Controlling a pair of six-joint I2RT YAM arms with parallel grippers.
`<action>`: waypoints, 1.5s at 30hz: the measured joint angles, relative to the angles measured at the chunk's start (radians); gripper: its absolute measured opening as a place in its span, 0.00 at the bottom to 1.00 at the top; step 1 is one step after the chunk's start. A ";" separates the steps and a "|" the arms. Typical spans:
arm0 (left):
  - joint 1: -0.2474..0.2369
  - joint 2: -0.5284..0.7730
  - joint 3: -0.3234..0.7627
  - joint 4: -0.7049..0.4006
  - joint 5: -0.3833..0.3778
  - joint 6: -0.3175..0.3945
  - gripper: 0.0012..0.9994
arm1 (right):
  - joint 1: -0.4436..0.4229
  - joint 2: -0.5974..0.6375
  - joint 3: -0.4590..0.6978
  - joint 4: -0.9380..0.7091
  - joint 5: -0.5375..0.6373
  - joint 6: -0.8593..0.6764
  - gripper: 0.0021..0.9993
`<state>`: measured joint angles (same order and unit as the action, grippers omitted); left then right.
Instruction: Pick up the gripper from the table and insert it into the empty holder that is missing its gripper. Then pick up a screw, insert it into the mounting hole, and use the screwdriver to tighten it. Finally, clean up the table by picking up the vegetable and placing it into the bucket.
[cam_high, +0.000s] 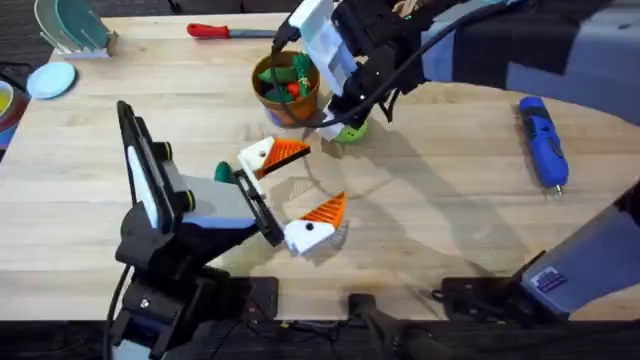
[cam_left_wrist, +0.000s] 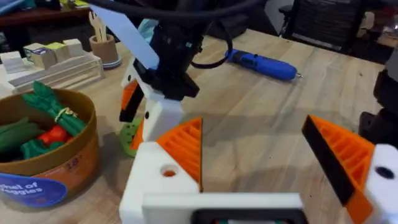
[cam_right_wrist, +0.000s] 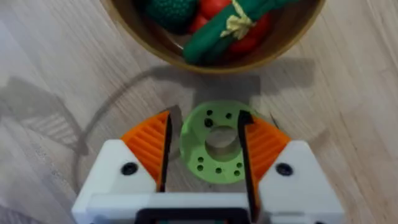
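the right gripper (cam_right_wrist: 206, 152), orange-padded fingers spread about the flat round green plastic disc (cam_right_wrist: 217, 149) just beside the round orange-brown bucket (cam_right_wrist: 186, 56) of toy vegetables, may nudge that bucket on closing, while the left gripper (cam_high: 292, 190) waits open, well apart from it.

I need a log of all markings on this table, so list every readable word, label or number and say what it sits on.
"...hel of" over "...eggies", cut off by the edge: blue label on the bucket wall, left wrist view.
Small dark print above that label: too small to read.
Blue-and-white sticker on the right arm's base, overhead view: too blurred to read.
Screwdriver: no readable text.
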<state>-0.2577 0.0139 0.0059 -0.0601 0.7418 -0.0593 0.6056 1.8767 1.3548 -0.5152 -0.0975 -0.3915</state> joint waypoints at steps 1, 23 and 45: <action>0.000 0.000 0.000 0.000 0.000 0.000 0.99 | 0.000 0.000 0.000 0.000 0.000 0.001 0.59; 0.000 0.000 0.000 0.000 0.000 0.000 0.99 | -0.001 0.055 0.000 0.047 0.012 0.051 0.26; 0.000 0.000 0.000 0.000 0.000 0.000 0.99 | -0.001 0.033 0.000 -0.003 0.022 0.081 0.35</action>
<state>-0.2577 0.0135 0.0059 -0.0601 0.7418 -0.0593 0.6044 1.9099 1.3552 -0.5182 -0.0750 -0.3103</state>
